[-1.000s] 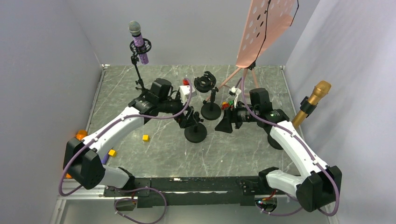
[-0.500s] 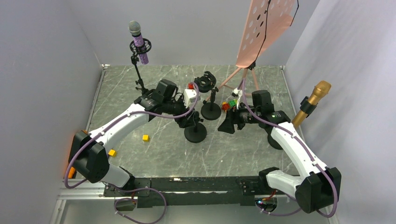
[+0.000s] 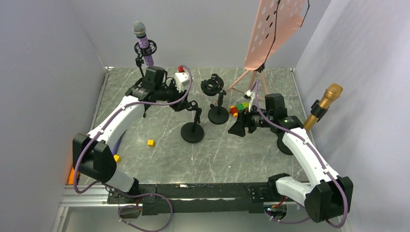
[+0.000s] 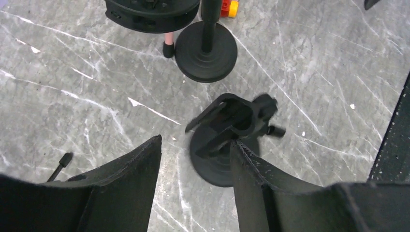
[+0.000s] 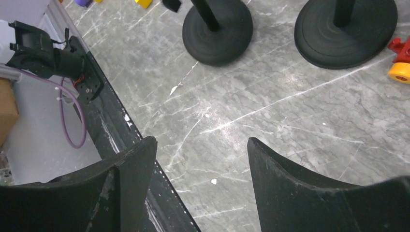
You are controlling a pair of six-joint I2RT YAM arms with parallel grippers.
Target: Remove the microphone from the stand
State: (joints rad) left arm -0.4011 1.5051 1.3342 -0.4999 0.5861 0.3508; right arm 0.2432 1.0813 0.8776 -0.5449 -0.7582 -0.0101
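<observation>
Microphone, purple with a grey mesh head, sits upright and untouched in the ring clip of its stand at the desk's far left corner. The left gripper hangs spread and empty over a bare clip stand mid-desk, and the right gripper is likewise spread and empty nearer the right edge. I judge the left arm should pinch the purple body squarely above the ring, then draw along the microphone's axis so the slender stand doesn't tip.
</observation>
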